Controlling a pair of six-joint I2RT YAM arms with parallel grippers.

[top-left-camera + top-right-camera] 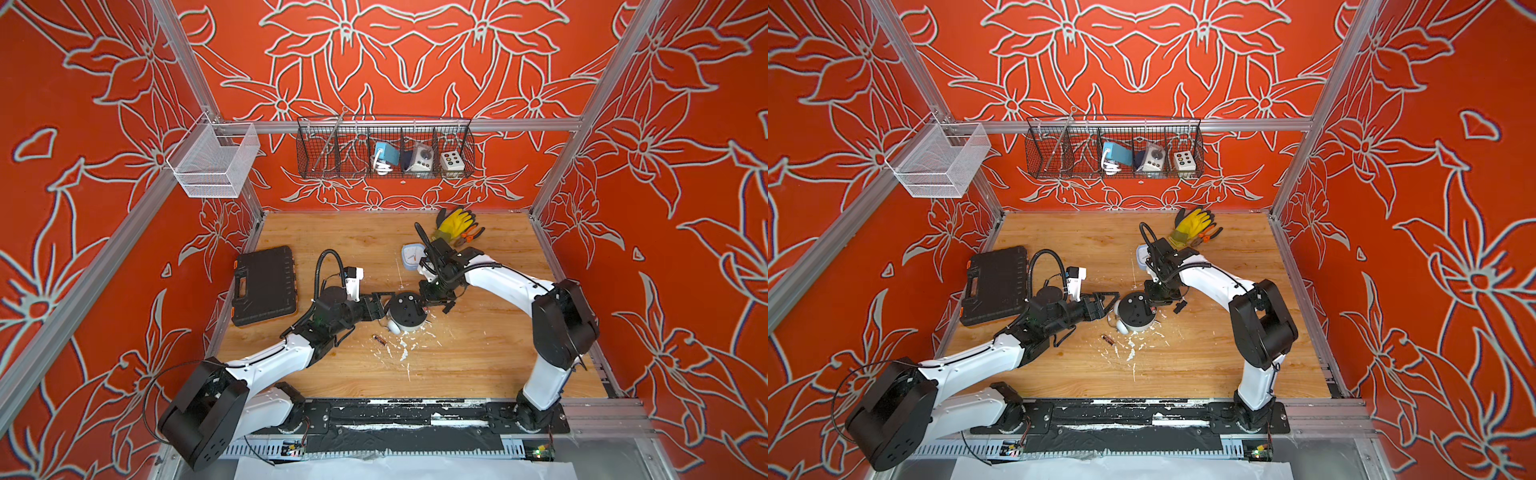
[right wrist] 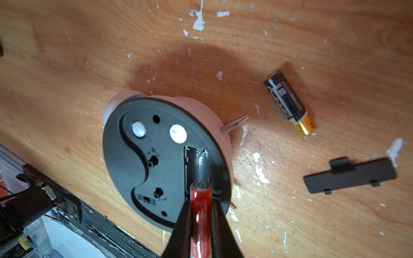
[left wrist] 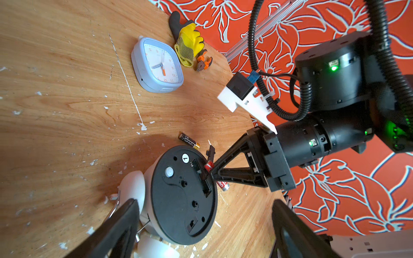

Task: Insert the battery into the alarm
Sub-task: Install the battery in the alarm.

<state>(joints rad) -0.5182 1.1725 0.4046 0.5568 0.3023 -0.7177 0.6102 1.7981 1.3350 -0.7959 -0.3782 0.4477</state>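
Observation:
The round white alarm lies face down mid-table, black back up. Its battery slot is uncovered. My right gripper is shut on a red battery, which is tilted with its end at the slot's near end. My left gripper is open; its fingers straddle the alarm without clamping it. A black-and-gold battery lies loose beside the alarm. The black slot cover lies on the table.
A blue square clock, a yellow glove and orange pliers lie behind the right arm. A black tool case sits at the table's left edge. A dark wire basket and a white mesh basket hang on the walls.

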